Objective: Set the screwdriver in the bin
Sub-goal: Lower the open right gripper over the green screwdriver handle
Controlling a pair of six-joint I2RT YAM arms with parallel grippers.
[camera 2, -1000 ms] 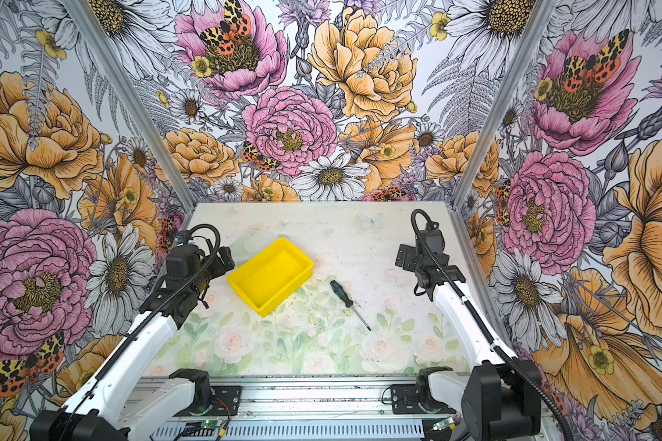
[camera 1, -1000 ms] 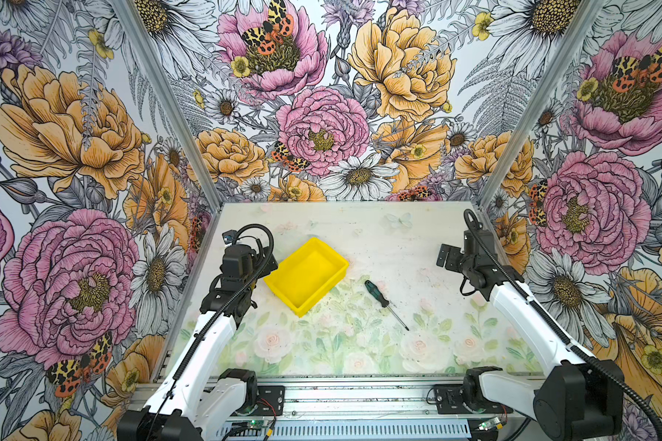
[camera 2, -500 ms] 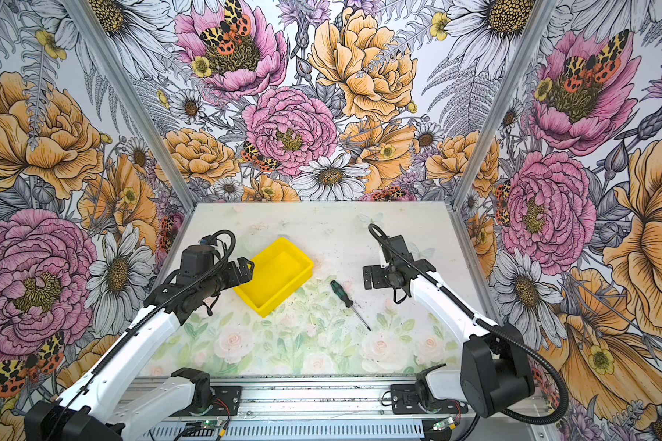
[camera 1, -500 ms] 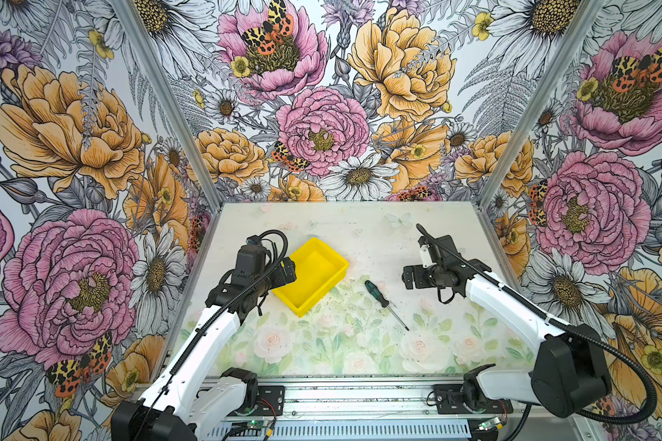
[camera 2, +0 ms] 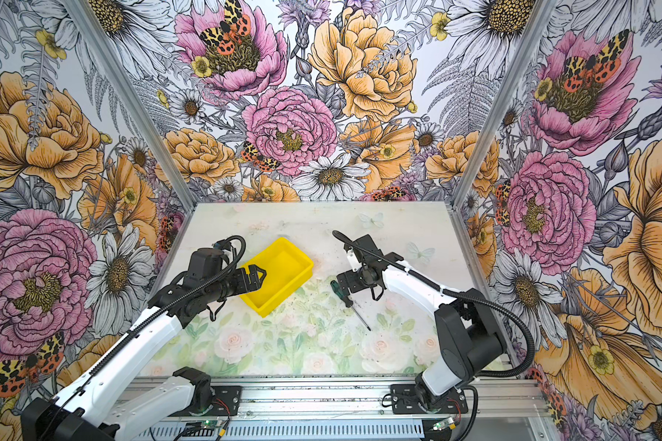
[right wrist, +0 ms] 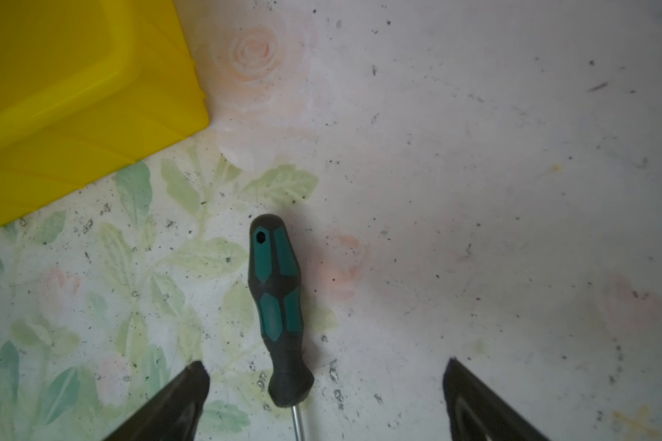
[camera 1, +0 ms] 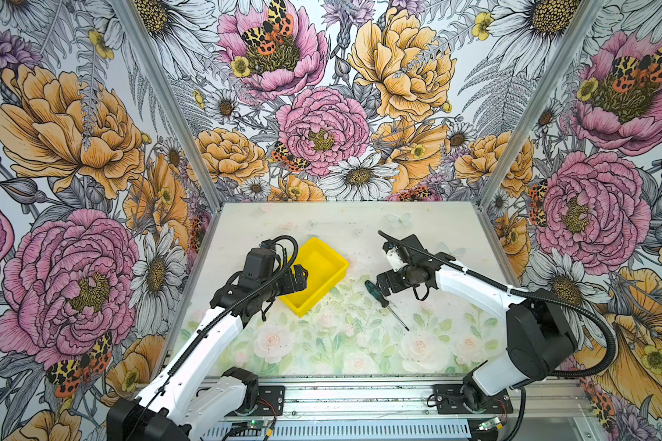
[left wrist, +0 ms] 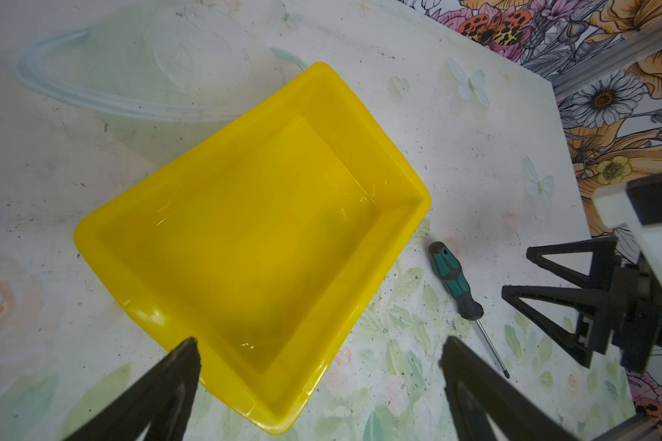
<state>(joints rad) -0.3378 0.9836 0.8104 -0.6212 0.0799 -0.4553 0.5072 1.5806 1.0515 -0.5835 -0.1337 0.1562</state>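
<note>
right gripper (camera 1: 384,283) wide open, empty | screwdriver (camera 1: 383,301) just beside it, handle far-left toward bin (camera 1: 323,256), tip near-right | right arm nearer

You face a tabletop (camera 1: 333,223) printed with pale roses and green leaves, flecked with dark specks. On three sides you see walls (camera 1: 322,126) of big pink and orange flowers, and an aluminium rail (camera 1: 360,399) along its near edge.

A robot lab test booth: floral-printed wall panels (camera 1: 322,126) enclose a tabletop (camera 1: 341,225); two white arms (camera 1: 207,343) are bolted to an aluminium rail (camera 1: 360,397) at bottom centre.
</note>
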